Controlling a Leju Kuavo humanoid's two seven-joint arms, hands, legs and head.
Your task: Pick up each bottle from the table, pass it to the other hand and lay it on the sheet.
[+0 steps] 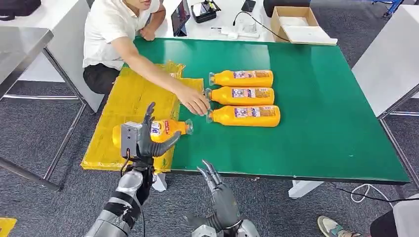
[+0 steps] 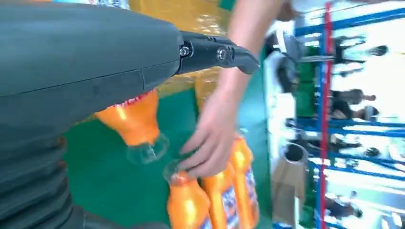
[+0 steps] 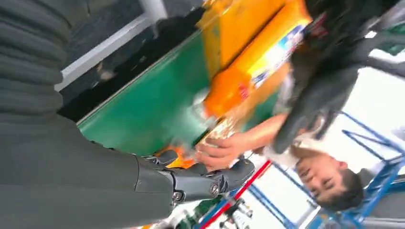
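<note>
An orange bottle (image 1: 165,129) lies across the right edge of the yellow sheet (image 1: 123,98), cap toward the green table (image 1: 321,98). My left hand (image 1: 146,138) is over its middle with fingers spread: one points away past the bottle, and the thumb lies on the near side. In the left wrist view the bottle's neck (image 2: 136,121) shows beyond my straight thumb (image 2: 215,52). My right hand (image 1: 217,195) hangs empty, fingers apart, just off the table's front edge. Three more orange bottles (image 1: 244,96) lie side by side mid-table. A person's hand (image 1: 195,101) touches the nearest one's cap.
The person sits at the table's far left corner, one arm reaching across the sheet. Behind the table are a cardboard box (image 1: 294,22), a tablet (image 1: 180,17) and a black tray (image 1: 205,11). White tables stand at both sides. A shoe (image 1: 331,227) shows at bottom right.
</note>
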